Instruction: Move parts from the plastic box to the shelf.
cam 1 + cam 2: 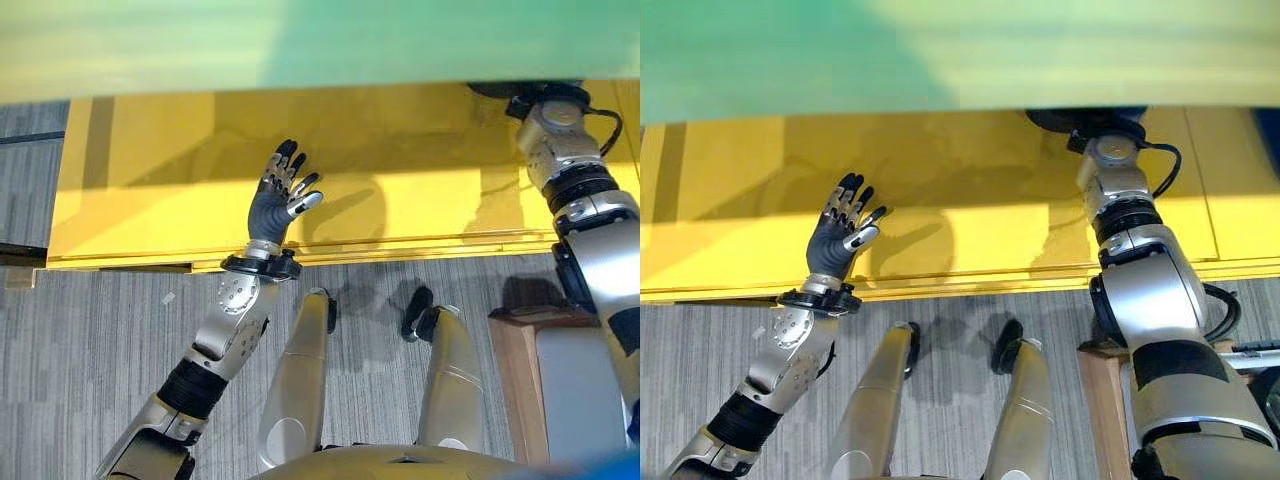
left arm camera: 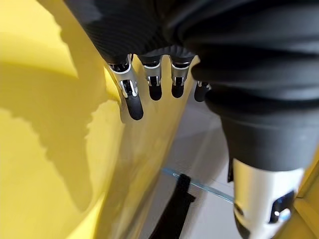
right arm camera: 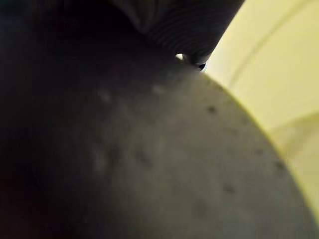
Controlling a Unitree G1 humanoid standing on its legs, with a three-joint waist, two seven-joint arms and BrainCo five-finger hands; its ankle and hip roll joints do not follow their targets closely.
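No readable writing. Left robot hand [image 1: 275,205] raised over flat yellow shelf board [image 1: 150,190], fingers straight, spread, empty. Right robot hand [image 1: 545,105] under green upper edge, fingers hidden, state unclear. Parts unseen.

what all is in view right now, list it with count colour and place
shelf: 1, yellow, across the scene ahead of the robot
upper board: 1, green, above the yellow shelf
part: 1, dark grey and rounded, close against the right wrist camera; what it is cannot be told
box: 1, brown-rimmed with grey inside, on the floor at the robot's right
floor: grey, striped, below the shelf
left hand: 1, open, fingers spread over the shelf, holding nothing
right hand: 1, under the green board, fingers hidden
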